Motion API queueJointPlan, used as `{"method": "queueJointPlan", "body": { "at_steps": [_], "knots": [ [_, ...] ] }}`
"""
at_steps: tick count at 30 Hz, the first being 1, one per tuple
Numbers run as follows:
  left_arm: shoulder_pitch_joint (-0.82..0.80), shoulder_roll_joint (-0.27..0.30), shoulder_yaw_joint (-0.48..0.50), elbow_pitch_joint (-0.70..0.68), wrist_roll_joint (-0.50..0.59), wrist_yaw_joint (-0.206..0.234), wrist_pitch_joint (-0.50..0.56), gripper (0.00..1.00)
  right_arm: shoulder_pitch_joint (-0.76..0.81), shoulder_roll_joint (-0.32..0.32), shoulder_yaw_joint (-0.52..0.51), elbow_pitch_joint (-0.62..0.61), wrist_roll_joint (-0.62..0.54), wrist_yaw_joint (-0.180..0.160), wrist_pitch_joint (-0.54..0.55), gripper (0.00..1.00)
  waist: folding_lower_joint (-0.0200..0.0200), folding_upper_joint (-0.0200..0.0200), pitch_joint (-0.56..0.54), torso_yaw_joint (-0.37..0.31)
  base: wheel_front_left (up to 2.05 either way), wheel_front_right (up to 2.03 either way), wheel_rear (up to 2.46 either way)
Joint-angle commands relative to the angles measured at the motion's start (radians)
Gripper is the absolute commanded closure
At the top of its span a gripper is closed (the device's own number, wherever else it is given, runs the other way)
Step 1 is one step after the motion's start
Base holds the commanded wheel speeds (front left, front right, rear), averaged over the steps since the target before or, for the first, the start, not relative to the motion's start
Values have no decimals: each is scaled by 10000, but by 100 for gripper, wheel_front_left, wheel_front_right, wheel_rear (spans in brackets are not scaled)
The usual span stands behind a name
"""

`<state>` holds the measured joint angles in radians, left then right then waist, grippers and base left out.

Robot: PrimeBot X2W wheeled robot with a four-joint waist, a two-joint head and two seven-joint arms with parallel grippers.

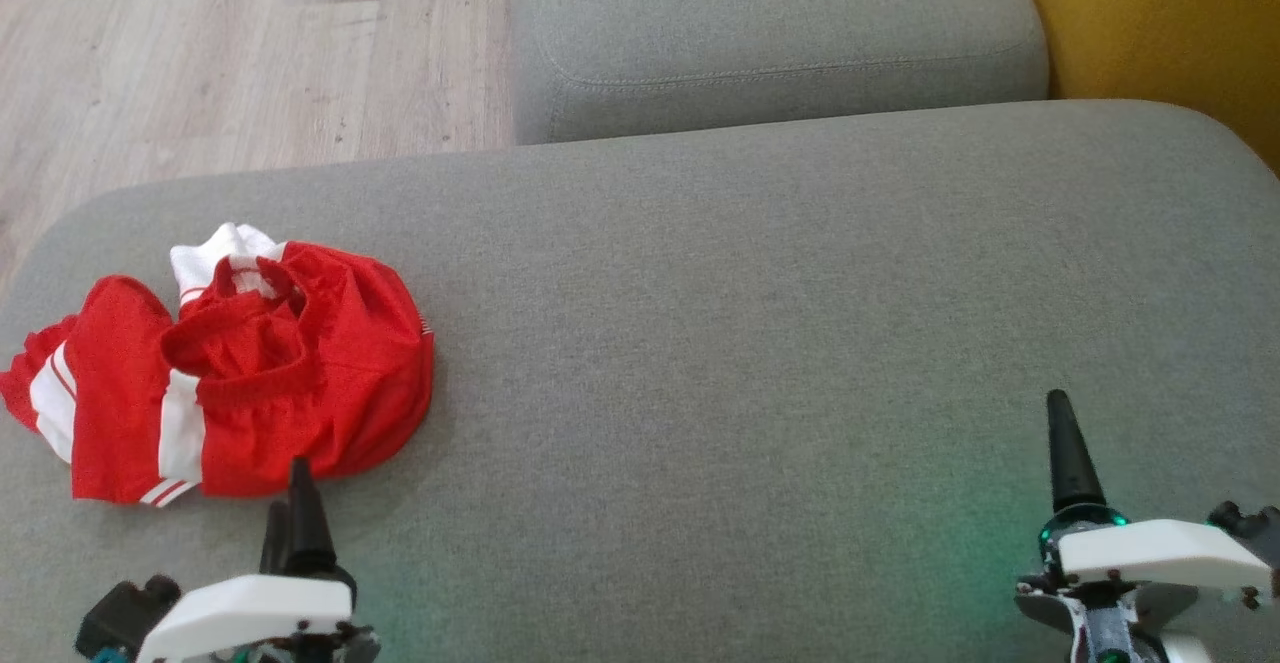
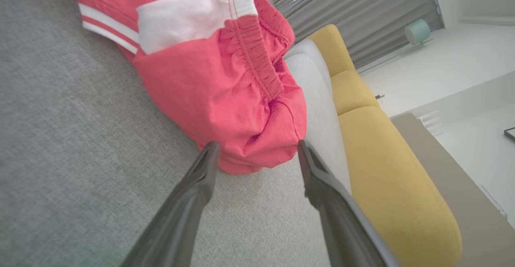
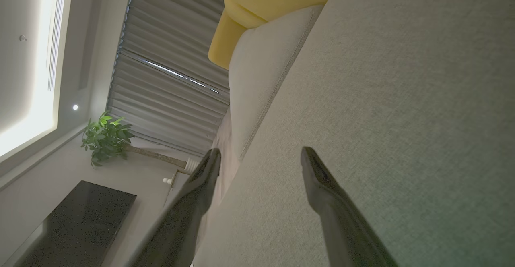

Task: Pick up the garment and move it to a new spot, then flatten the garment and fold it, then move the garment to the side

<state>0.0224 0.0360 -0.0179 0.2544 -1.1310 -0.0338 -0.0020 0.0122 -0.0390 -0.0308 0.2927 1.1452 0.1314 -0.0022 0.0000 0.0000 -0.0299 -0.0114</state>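
A crumpled pair of red shorts with white side stripes lies bunched at the left of the grey cushion. My left gripper sits just below the garment's near edge; in the left wrist view it is open, its fingertips bracketing the red bulge of the shorts without closing on it. My right gripper hovers over bare cushion at the lower right, far from the garment, and in the right wrist view it is open with nothing between its fingers.
A second grey cushion lies behind the first, with a yellow cushion at the far right. Pale wood floor runs past the cushion's far-left edge. Curtains, a potted plant and a dark TV screen stand beyond.
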Motion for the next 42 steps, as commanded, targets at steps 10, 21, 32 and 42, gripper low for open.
{"method": "queueJointPlan", "body": {
  "at_steps": [10,21,32,42],
  "knots": [
    [-130,92,-251,-575,1601,289,-416,0,-143,-59,357,-625,-1585,-3,-429,0,0,0,-161,-96,0,0,0],
    [65,212,-822,-760,3175,41,-742,0,95,-66,474,-913,-2812,-4,-753,0,0,0,-233,-105,0,0,0],
    [216,297,-1038,-973,4440,267,-1039,0,177,-74,714,-1165,-4099,-4,-1048,0,0,0,-282,-120,0,0,0],
    [333,177,-1148,-1103,5506,694,-1336,0,111,-81,964,-1151,-5419,-5,-1343,0,0,0,-347,-75,0,0,0]
  ]
}}
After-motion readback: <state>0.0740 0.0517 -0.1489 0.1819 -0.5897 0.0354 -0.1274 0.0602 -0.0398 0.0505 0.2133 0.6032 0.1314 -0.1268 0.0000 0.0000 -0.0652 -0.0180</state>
